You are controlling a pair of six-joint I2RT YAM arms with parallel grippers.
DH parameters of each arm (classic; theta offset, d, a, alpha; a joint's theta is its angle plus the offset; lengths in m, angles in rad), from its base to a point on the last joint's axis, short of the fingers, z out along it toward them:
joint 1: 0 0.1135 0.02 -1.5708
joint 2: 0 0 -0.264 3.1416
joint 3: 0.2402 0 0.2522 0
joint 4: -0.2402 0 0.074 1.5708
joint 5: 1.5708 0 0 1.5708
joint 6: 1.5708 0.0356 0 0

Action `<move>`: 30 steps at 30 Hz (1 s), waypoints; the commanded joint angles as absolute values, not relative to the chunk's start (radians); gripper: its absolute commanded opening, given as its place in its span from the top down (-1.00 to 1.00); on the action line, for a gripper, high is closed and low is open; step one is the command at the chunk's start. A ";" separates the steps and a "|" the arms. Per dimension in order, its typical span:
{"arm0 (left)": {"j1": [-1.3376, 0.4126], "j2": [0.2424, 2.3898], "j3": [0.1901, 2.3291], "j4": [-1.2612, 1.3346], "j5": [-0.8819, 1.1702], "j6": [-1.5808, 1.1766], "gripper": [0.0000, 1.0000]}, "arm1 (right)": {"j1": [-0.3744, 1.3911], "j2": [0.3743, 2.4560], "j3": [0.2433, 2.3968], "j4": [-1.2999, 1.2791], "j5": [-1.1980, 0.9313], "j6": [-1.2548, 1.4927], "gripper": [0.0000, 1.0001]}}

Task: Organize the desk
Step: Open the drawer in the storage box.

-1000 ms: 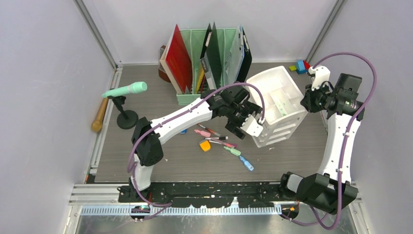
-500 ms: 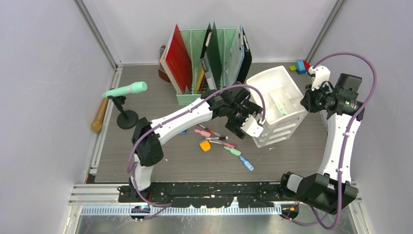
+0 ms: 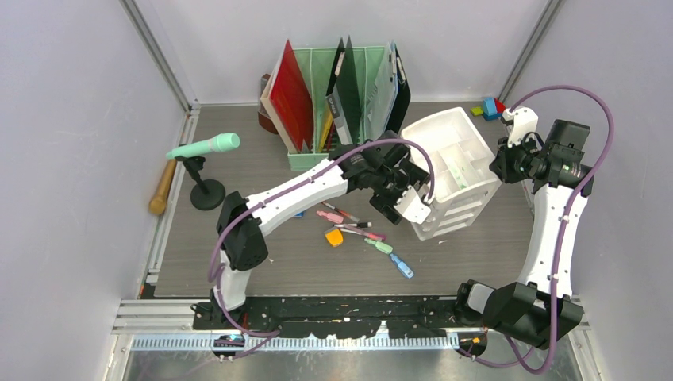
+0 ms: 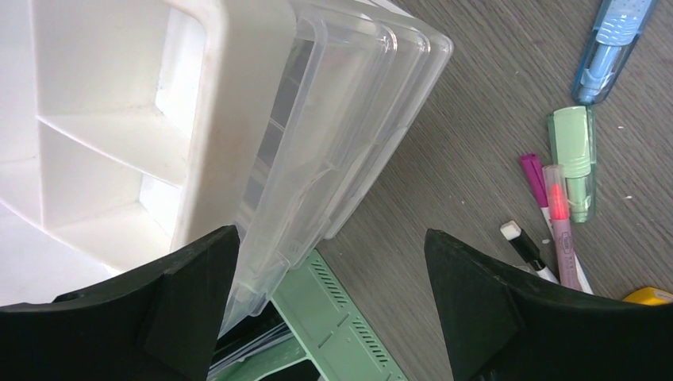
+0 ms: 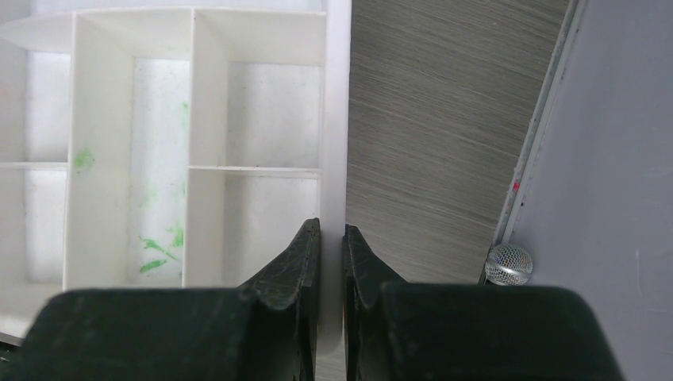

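Observation:
The desk (image 3: pixel 270 262) is a grey-brown wood-grain top. A white drawer unit (image 3: pixel 452 171) stands on it at the right, with open compartments on top and clear drawers. My left gripper (image 3: pixel 405 202) is open at the unit's front-left corner. In the left wrist view (image 4: pixel 329 238) its jaws straddle the clear drawer corner (image 4: pixel 349 119) without touching it. My right gripper (image 3: pixel 500 163) is at the unit's right side. In the right wrist view (image 5: pixel 332 226) it is shut on the unit's white rim wall (image 5: pixel 337 95).
Several markers (image 3: pixel 357 230), an orange piece (image 3: pixel 334 236) and a blue highlighter (image 3: pixel 402 266) lie left of the unit. A mint-green file rack (image 3: pixel 333 103) stands behind. A microphone on a stand (image 3: pixel 205 147) and a wooden handle (image 3: pixel 163 186) are at the left. Coloured blocks (image 3: pixel 490 107) sit back right.
My left arm has edged very slightly toward the drawer unit. My right gripper and the drawer unit have not moved.

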State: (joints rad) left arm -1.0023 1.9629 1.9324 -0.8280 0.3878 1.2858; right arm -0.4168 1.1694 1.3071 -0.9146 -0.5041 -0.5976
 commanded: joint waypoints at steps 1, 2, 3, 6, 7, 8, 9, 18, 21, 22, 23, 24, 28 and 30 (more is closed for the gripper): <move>-1.011 1.998 1.985 -0.818 0.390 1.331 -0.80 | -0.408 1.198 1.265 -0.990 -0.506 -0.654 0.99; -1.011 2.005 1.987 -0.819 0.389 1.343 -0.80 | -0.408 1.197 1.263 -0.989 -0.506 -0.655 0.99; -1.012 2.012 1.990 -0.819 0.387 1.356 -0.80 | -0.408 1.197 1.262 -0.991 -0.505 -0.656 0.99; -1.012 2.029 1.998 -0.815 0.381 1.389 -0.80 | -0.408 1.195 1.259 -0.993 -0.504 -0.660 0.99; -1.014 2.034 1.999 -0.818 0.377 1.402 -0.80 | -0.408 1.195 1.258 -0.995 -0.503 -0.662 0.99; -1.015 2.037 2.001 -0.823 0.371 1.418 -0.80 | -0.408 1.195 1.257 -0.995 -0.502 -0.663 0.99; -1.017 2.039 2.000 -0.832 0.364 1.438 -0.80 | -0.408 1.196 1.257 -0.995 -0.502 -0.664 0.99; -1.038 2.038 2.040 -1.107 0.294 1.669 -0.73 | -0.409 1.219 1.287 -0.985 -0.484 -0.648 0.99; -1.039 2.026 2.033 -1.142 0.271 1.683 -0.72 | -0.408 1.225 1.296 -0.980 -0.469 -0.647 0.99; -1.039 2.021 2.029 -1.150 0.263 1.685 -0.71 | -0.409 1.229 1.296 -0.977 -0.466 -0.647 0.99; -1.038 2.015 2.023 -1.154 0.258 1.688 -0.71 | -0.409 1.230 1.298 -0.976 -0.462 -0.647 0.99; -1.038 2.008 2.014 -1.151 0.255 1.689 -0.71 | -0.409 1.232 1.299 -0.975 -0.460 -0.647 0.99; -1.038 1.985 1.997 -1.156 0.243 1.689 -0.69 | -0.408 1.244 1.303 -0.962 -0.439 -0.632 0.99; -1.038 1.976 1.996 -1.160 0.242 1.683 -0.68 | -0.408 1.245 1.304 -0.957 -0.431 -0.627 0.99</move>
State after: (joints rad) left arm -1.0279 2.0300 2.0132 -1.0130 0.2497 1.6791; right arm -0.4145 1.1938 1.3209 -0.9138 -0.5171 -0.5995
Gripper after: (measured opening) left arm 0.848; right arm 0.160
